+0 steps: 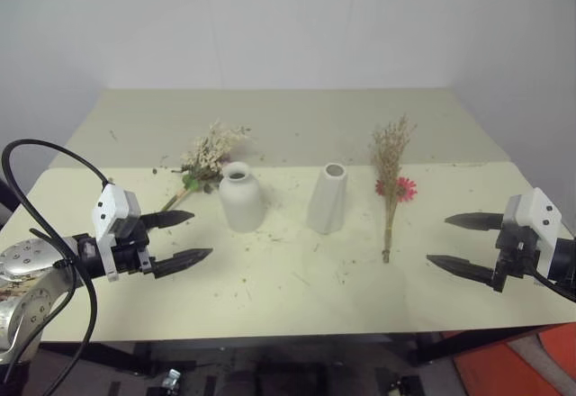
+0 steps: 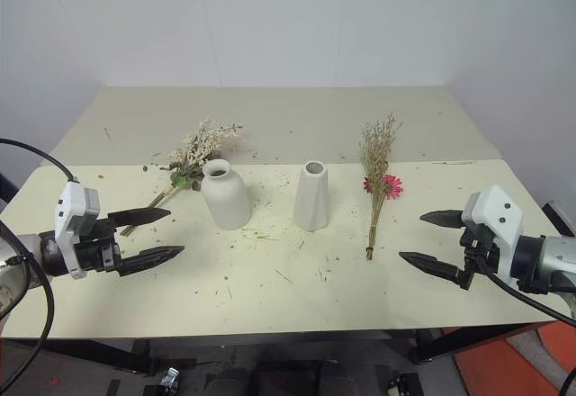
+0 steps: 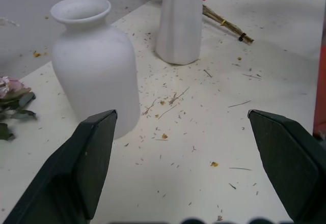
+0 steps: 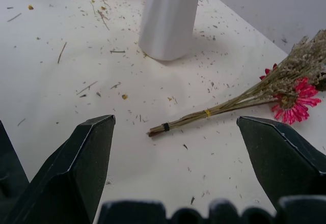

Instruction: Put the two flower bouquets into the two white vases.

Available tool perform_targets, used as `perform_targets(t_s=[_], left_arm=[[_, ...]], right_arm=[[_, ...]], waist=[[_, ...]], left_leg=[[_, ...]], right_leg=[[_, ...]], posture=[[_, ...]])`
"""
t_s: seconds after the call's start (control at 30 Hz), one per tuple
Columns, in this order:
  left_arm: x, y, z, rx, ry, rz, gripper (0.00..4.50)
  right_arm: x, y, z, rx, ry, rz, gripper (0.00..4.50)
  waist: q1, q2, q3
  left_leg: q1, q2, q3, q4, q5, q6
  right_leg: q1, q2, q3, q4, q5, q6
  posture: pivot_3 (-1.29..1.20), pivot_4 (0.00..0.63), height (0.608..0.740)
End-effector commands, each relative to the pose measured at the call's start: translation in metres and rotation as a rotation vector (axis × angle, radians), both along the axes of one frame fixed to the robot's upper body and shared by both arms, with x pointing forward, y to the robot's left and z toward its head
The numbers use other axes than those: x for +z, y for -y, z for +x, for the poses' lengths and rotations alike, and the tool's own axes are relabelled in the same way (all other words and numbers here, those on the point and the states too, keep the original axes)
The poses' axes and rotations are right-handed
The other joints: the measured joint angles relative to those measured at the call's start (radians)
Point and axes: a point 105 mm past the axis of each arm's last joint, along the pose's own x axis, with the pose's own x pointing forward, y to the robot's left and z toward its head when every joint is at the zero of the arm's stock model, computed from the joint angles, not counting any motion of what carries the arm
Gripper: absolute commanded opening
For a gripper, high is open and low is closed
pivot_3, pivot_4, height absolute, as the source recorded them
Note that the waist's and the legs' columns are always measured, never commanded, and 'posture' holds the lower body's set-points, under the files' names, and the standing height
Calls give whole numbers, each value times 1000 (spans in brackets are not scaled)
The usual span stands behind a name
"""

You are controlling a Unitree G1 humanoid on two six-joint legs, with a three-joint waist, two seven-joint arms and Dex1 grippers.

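A pale cream bench (image 1: pixel 297 297) with a matte top fills the scene, littered with dry stalk bits and crumbs; a seam crosses it behind the vases. No writing or label can be read on anything.

The left gripper (image 1: pixel 187 238) hovers over the bench's left side, a white housing on a black body with two tapering black fingers, pointing inward toward the middle and slightly down; its jaws are spread wide and hold nothing. The right gripper (image 1: pixel 454 241) mirrors it over the right side, pointing inward, jaws likewise released and empty.

The fuller bouquet (image 1: pixel 205 159) of cream grasses, green leaves and a pink rose lies flat on the bench just behind and to the left of the squat vase, stems pointing toward the left gripper. The slimmer bouquet (image 1: pixel 391 178), tan-brown dried sprays with a red-pink daisy, lies flat to the right of the tall vase, near it but apart, its bound stem ends toward the front edge; a dark band and a yellow tie wrap the stems.

The squat vase (image 1: pixel 240 197), matte white, round-bellied with a narrow flared neck, stands upright near the centre. The tall vase (image 1: pixel 328 198), matte white, slim and tapering upward, stands upright just to its right, apart from it. Both vases are empty.
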Motion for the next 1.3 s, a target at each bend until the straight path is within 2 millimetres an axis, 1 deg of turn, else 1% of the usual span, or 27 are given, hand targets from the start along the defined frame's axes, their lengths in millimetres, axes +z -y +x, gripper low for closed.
perform_targets(t_s=[0.03,0.2,0.27,0.37,0.5,0.63,0.73,0.8,0.93,0.97,1.0,1.07,1.17,1.3], left_arm=[[13,-11,10,88,25,45,4476],[7,-32,35,308,-49,169,4476],[3,-36,45,356,-77,219,4476],[-1,-43,66,456,-142,303,4476],[-3,-50,93,539,-169,384,4476],[0,-51,122,592,-199,401,4476],[-4,-52,138,638,-252,441,4476],[-8,-50,150,658,-312,448,4476],[-15,-45,163,654,-354,450,4476],[-20,-43,166,653,-366,448,4476],[-25,-43,168,654,-378,455,4299],[-36,-43,169,657,-400,469,3842],[-45,-44,169,661,-419,480,2924],[-53,-46,167,662,-434,480,1534]], right_arm=[[10,-6,1,27,38,1,4500],[17,-12,6,34,88,-12,4500],[24,-16,8,47,98,8,4500],[40,-28,9,101,116,76,4500],[54,-39,11,166,139,107,4500],[58,-45,14,200,154,105,4500],[58,-47,15,209,155,104,4500],[58,-49,15,214,158,106,4500],[59,-51,14,218,164,113,4500],[59,-52,13,218,167,115,4500],[60,-52,12,217,169,117,4500],[60,-51,11,208,175,118,4500],[60,-50,8,195,179,119,4500],[58,-48,3,177,178,125,4500]], waist=[[0,0,0],[0,0,0],[0,0,0],[1,-1,0],[1,-1,1],[1,-1,1],[2,-1,1],[2,-2,1],[1,-2,1],[-1,-2,1],[-3,-2,1],[-4,-2,1],[-1,-2,1],[-1,-2,1]], left_leg=[[0,0,0,0,0,0],[1,0,0,0,0,0],[0,0,0,0,0,0],[0,-1,0,0,0,0],[0,-1,-1,0,0,0],[-3,-2,-1,0,0,0],[-4,-2,-1,0,0,0],[-4,-2,-1,0,0,0],[-6,-3,-2,1,0,0],[-6,-3,-2,1,0,0],[-6,-3,-2,1,0,1],[-6,-3,-2,1,0,1],[-6,-3,-3,1,-1,1],[-6,-3,-3,3,-1,1]], right_leg=[[0,0,0,0,0,0],[0,0,0,1,0,0],[0,0,0,1,0,0],[0,0,0,1,0,0],[0,1,0,1,0,0],[-2,0,0,-1,0,0],[-2,0,-1,-1,1,-1],[-2,0,-1,-1,2,-2],[-2,0,-2,-1,2,-2],[-3,0,-2,-1,2,-2],[-3,0,-1,-1,4,-5],[-3,0,-1,-1,4,-6],[-4,0,-2,0,4,-7],[-3,-1,-2,2,4,-6]], posture=[[0,150,740],[0,150,740],[0,150,740],[0,150,740],[0,150,740],[0,150,740],[0,150,740],[0,150,740],[0,150,740],[0,150,740],[0,150,740],[0,150,740],[0,150,740],[0,150,740]])
